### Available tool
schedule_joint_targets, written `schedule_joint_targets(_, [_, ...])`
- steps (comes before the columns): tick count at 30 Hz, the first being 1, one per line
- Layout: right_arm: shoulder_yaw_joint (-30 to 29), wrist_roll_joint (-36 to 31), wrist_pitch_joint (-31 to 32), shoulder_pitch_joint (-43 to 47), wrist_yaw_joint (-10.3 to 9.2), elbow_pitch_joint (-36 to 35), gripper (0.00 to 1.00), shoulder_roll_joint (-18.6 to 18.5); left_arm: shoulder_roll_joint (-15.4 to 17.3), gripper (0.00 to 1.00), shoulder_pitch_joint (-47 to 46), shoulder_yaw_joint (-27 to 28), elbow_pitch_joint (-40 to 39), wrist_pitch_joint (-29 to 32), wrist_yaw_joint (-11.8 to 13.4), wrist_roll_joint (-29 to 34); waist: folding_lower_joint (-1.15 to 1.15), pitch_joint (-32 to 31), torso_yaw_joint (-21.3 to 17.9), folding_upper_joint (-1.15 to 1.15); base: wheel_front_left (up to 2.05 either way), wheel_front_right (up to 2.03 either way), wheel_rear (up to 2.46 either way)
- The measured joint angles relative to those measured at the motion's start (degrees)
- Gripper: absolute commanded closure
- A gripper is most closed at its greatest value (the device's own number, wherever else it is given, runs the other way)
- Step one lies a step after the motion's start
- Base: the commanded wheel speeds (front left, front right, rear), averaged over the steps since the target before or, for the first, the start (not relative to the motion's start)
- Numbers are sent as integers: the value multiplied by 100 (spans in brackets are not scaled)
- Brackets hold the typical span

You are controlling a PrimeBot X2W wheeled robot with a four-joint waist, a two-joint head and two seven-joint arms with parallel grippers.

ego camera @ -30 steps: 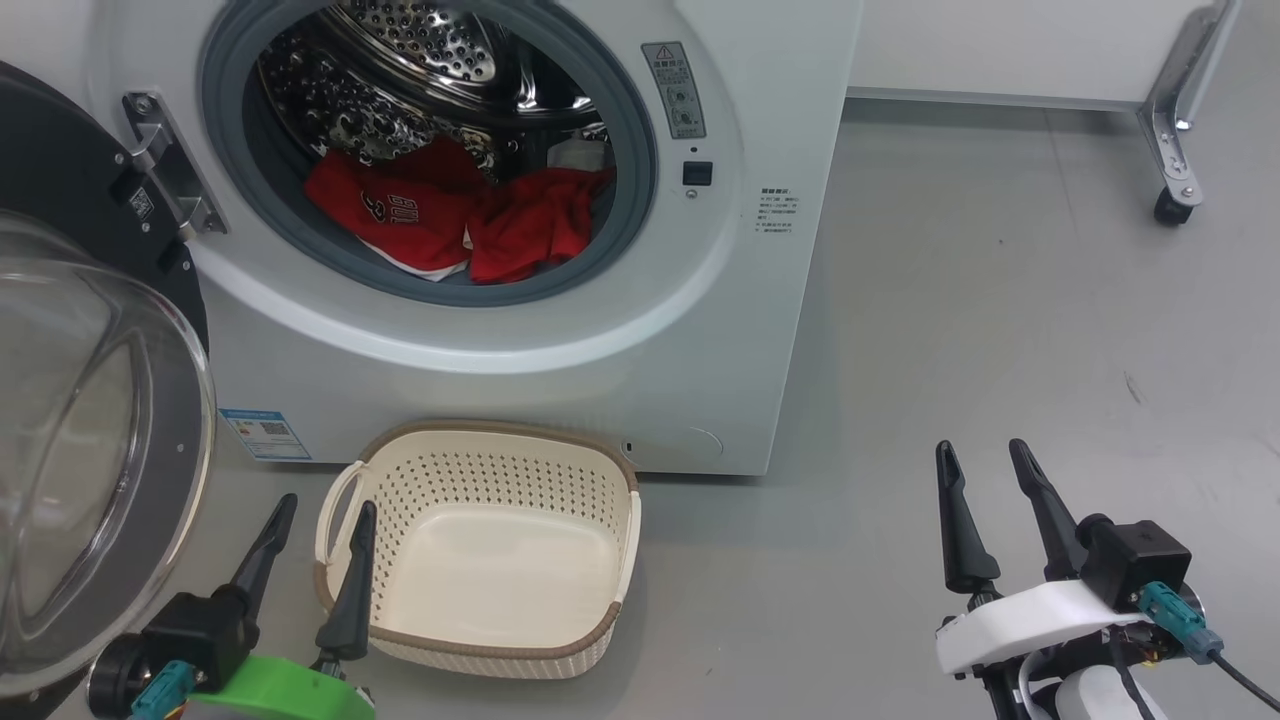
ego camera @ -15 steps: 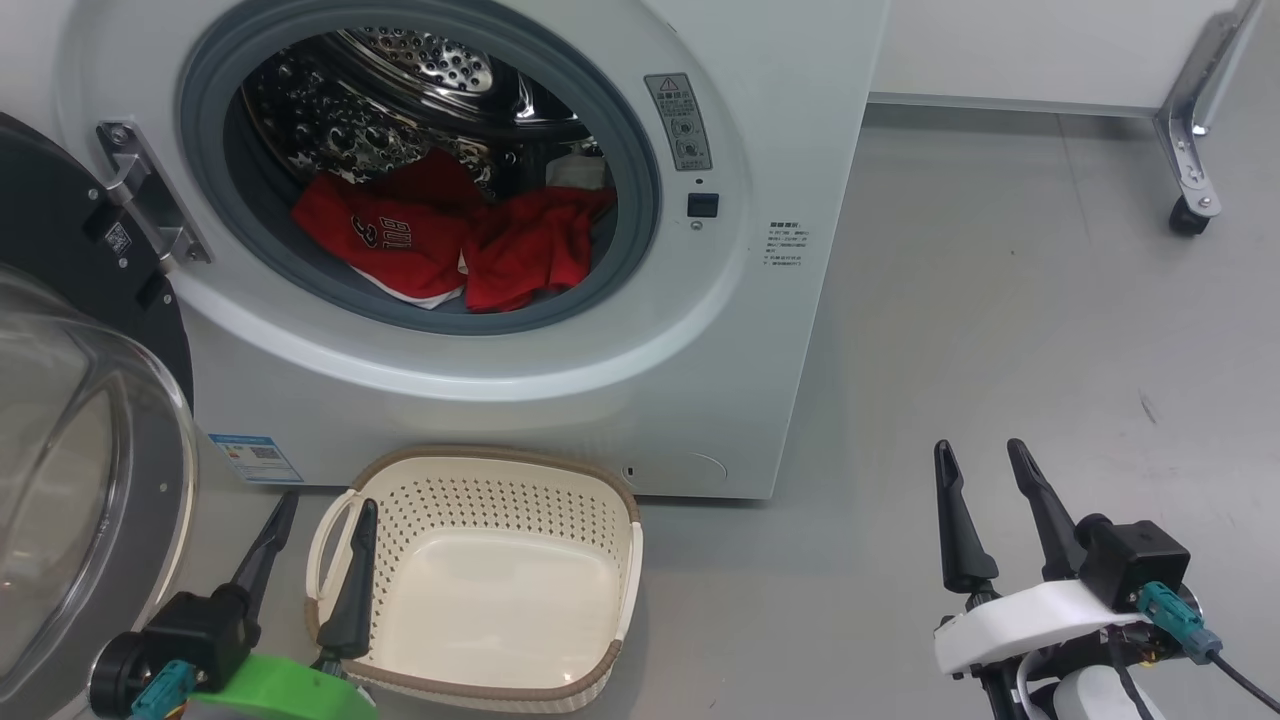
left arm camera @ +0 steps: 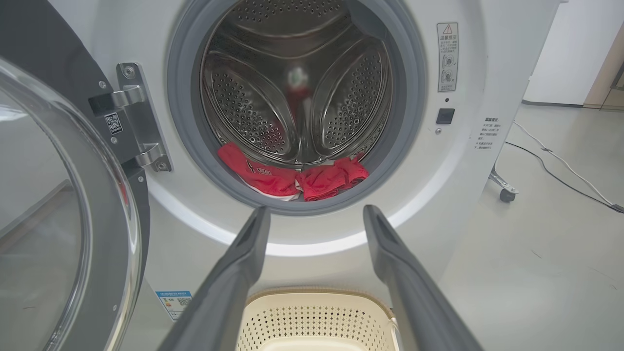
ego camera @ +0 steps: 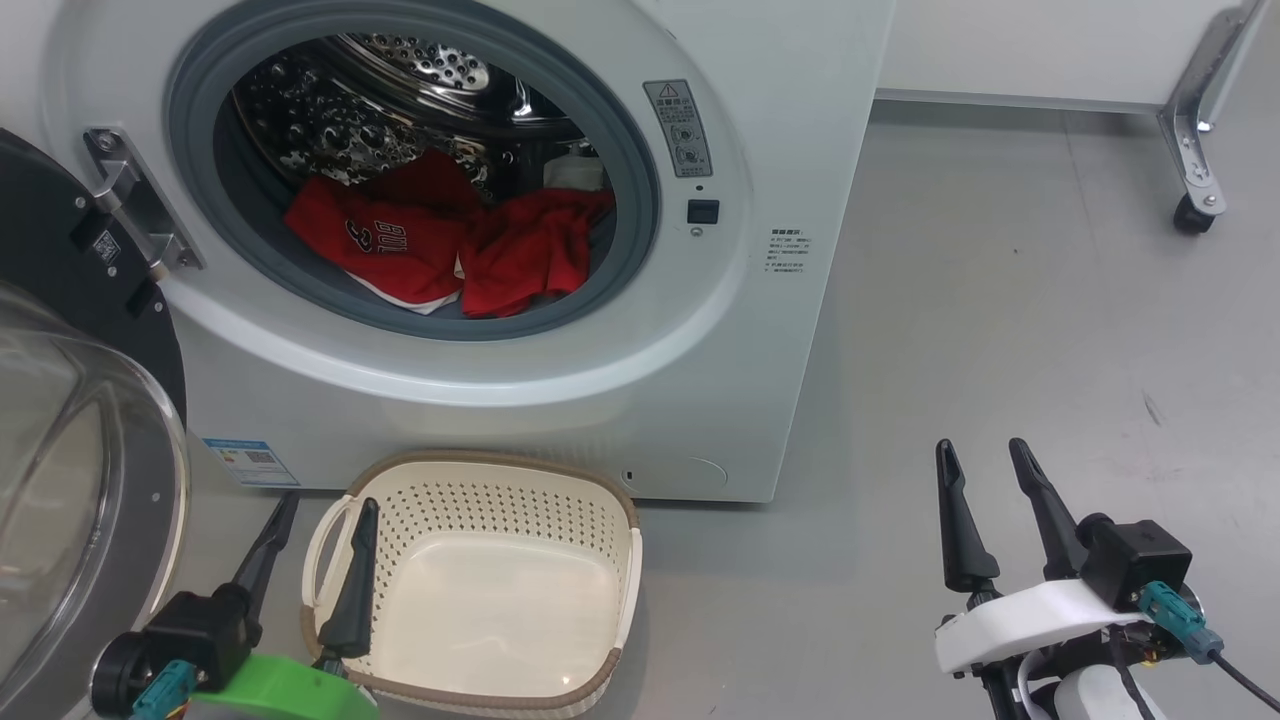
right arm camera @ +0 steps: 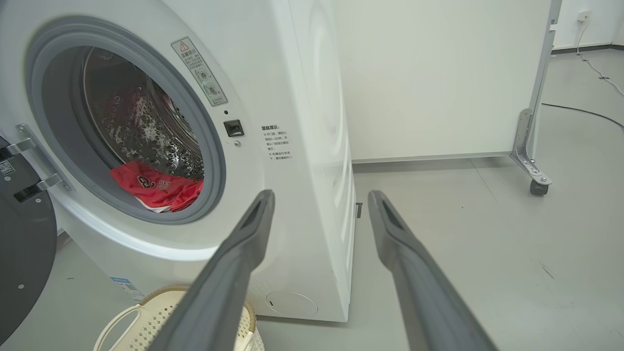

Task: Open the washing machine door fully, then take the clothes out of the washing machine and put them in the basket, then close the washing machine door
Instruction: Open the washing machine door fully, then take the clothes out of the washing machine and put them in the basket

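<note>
The washing machine [ego camera: 700, 380] stands on the grey floor [ego camera: 1000, 300]. Its door [ego camera: 70, 480] is swung wide open and hangs from a metal hinge [ego camera: 135, 205] at the left edge of the machine's round mouth, with the clear glass bowl bulging out toward the robot. The clothes [ego camera: 440, 250] lie inside the machine at the bottom front of the steel drum, against the grey rubber ring. They are two bunched red pieces side by side, and the left one has dark lettering. The basket [ego camera: 630, 560] sits on the floor just in front of the machine's base, below the mouth, its cream bottom bare.

The left gripper [ego camera: 329, 499] hangs low in front of the machine, by the basket's left handle. Its fingers are spread apart, hold nothing and point toward the machine. In the left wrist view that gripper [left arm camera: 316, 209] frames the lower rim of the mouth, with the clothes [left arm camera: 292, 178] just above its tips. The right gripper [ego camera: 980, 444] is off the machine's right front corner, above the floor and well apart from the machine. It is likewise spread wide and holds nothing. In the right wrist view it [right arm camera: 321, 193] points at that corner.

A blue sticker [ego camera: 240, 462] sits at the lower left of the machine's front, and a warning label [ego camera: 680, 130] is to the right of the mouth. Beyond the machine's right side stands a white panel [right arm camera: 429, 78] on a metal leg with a caster [ego camera: 1192, 215].
</note>
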Motion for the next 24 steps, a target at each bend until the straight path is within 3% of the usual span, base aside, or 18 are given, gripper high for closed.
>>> schedule_joint_targets(24, [-21,0,0,-1,10,-5,0,24,-31,0,0,43,-1,0,0,107,0,64,-1,0,0,0,0])
